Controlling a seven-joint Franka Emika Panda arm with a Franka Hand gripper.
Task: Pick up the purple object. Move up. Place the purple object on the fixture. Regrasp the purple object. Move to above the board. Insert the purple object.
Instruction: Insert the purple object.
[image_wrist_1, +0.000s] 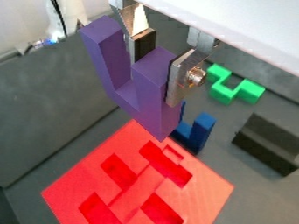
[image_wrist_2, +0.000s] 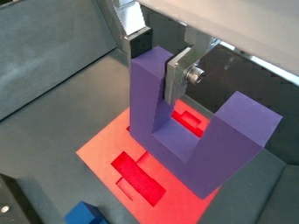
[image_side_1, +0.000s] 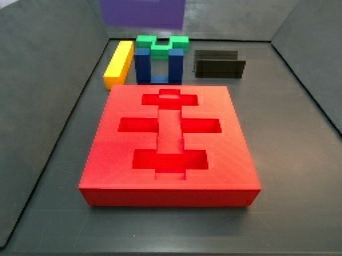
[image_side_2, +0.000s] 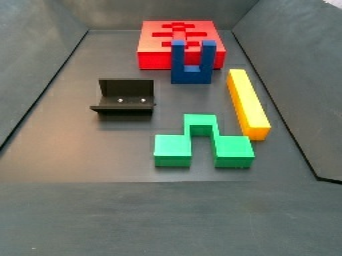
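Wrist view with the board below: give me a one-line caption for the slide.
Gripper fingers clamp one prong of the purple object, held above the red board.

- We see only the bottom of the purple object (image_side_1: 143, 12) in a side view; the top edge cuts it.
- The gripper (image_wrist_2: 162, 61) there is out of frame.
- The purple object hides part of the board (image_wrist_1: 82, 184) in the wrist views.

The gripper (image_wrist_1: 149, 63) shows flat silver metal finger plates with dark pads (image_wrist_2: 138, 42) in both wrist views. A round screw head sits on one plate's outer face, beneath a pale grey-white housing.
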